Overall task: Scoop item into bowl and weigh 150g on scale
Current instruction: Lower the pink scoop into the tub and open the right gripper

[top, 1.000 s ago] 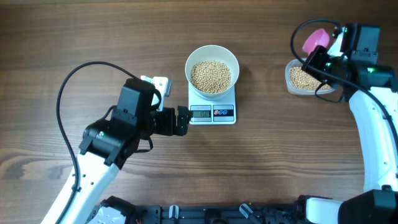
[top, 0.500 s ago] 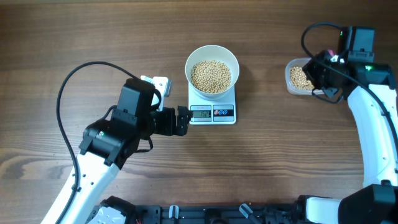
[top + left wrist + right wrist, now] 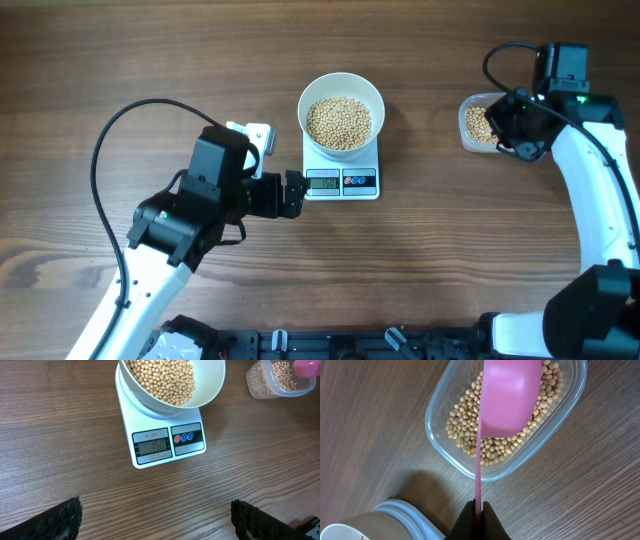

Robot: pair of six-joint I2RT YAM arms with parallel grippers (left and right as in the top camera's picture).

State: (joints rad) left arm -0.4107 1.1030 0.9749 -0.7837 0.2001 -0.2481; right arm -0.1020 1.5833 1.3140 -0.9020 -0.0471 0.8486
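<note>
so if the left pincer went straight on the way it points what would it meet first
Probably the scale, at its display edge, though how low the left pincer sits is unclear.

Closed fingers (image 3: 462, 527) hold a pink scoop (image 3: 510, 395) over beans (image 3: 465, 430) in a tub (image 3: 433, 430).

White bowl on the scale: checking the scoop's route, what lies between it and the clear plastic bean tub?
Only bare brown wooden table between the round white bowl and the clear plastic tub; the overhead view shows it.

Clear plastic tub (image 3: 492, 474) on brown wooden table (image 3: 580, 485), far right; pink scoop (image 3: 510, 395) over its open top.
</note>
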